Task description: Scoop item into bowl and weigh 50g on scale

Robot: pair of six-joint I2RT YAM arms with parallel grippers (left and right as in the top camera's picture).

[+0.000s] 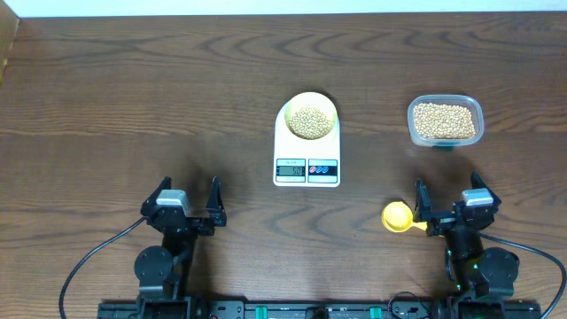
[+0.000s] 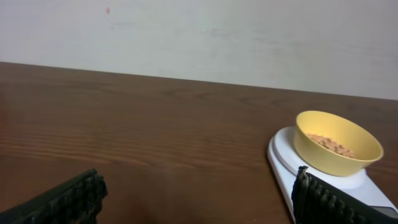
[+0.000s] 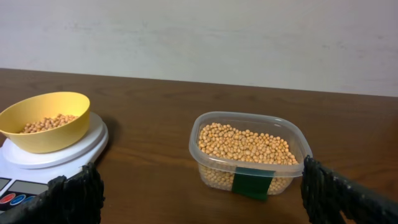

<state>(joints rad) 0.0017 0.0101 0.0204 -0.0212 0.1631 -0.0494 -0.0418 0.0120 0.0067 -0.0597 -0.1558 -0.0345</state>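
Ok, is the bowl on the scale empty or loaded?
Loaded: the bowl holds a layer of beans, well below its rim, sitting on the scale.

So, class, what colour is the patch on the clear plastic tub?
Dark green patch, clearest in the right wrist view.

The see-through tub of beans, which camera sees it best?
The right wrist view. The tub is close there, seen from the side, with its beans and green label plain. The overhead view shows it small, from above, to the right of the scale. The left wrist view does not show it.
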